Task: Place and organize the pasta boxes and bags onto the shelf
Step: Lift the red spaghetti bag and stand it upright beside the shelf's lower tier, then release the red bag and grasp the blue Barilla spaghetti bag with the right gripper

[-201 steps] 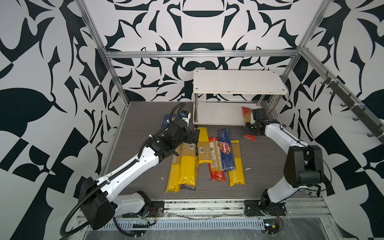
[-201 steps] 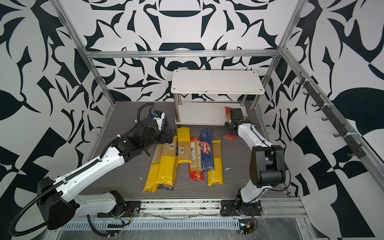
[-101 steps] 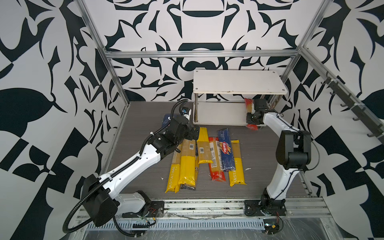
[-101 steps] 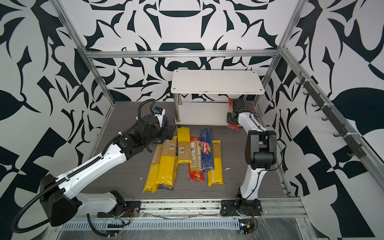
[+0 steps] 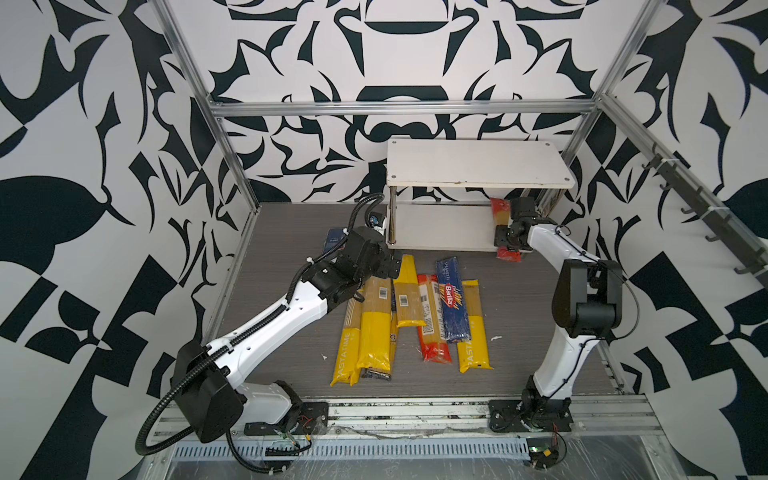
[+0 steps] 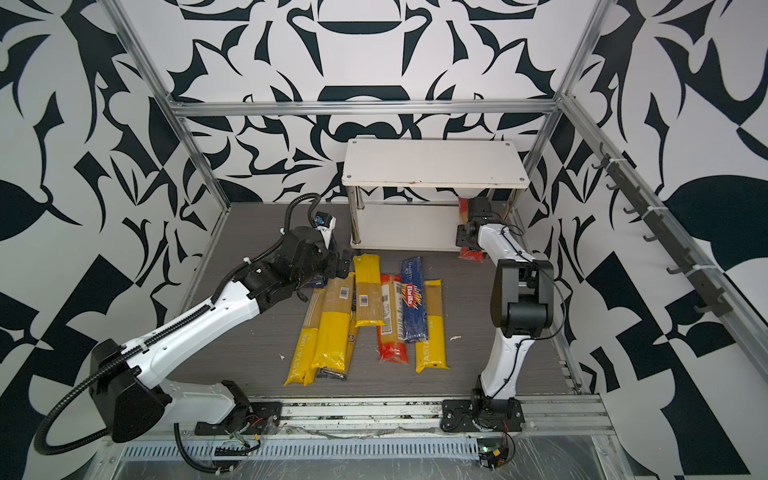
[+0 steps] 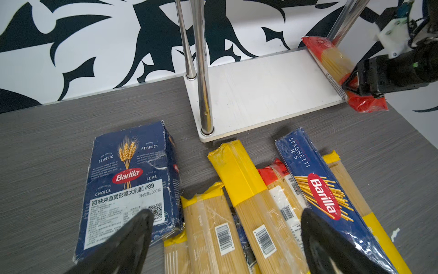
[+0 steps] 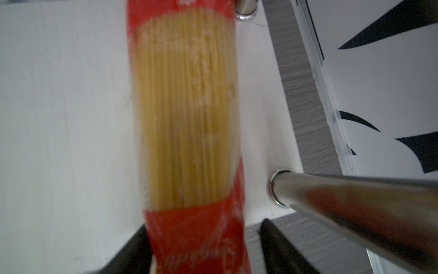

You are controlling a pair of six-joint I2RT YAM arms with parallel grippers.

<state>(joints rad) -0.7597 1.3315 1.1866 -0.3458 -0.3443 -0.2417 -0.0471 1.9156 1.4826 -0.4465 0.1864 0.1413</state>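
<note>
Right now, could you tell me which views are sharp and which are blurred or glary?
Right wrist view: the red-ended spaghetti bag and the chrome post are blurred, print unreadable. Left wrist view: sharp, label on the wide Barilla box legible; only the fingers of the left gripper are soft. Both top views: evenly lit, crisp, logo on the Barilla spaghetti pack readable.

The left arm [image 5: 286, 316] extends from its base at the near left edge of the desk. It runs low and diagonally toward the centre, with the wrist pitched forward and down. The left tool [image 7: 225, 220] has its jaws spread wide; both black fingers [image 7: 132, 237] show in the left wrist view.

The right arm [image 5: 582, 299] rises steeply from its base at the near right, bends at the elbow and reaches forward toward the far side. The right tool [image 8: 203, 242] has its jaws parted.
</note>
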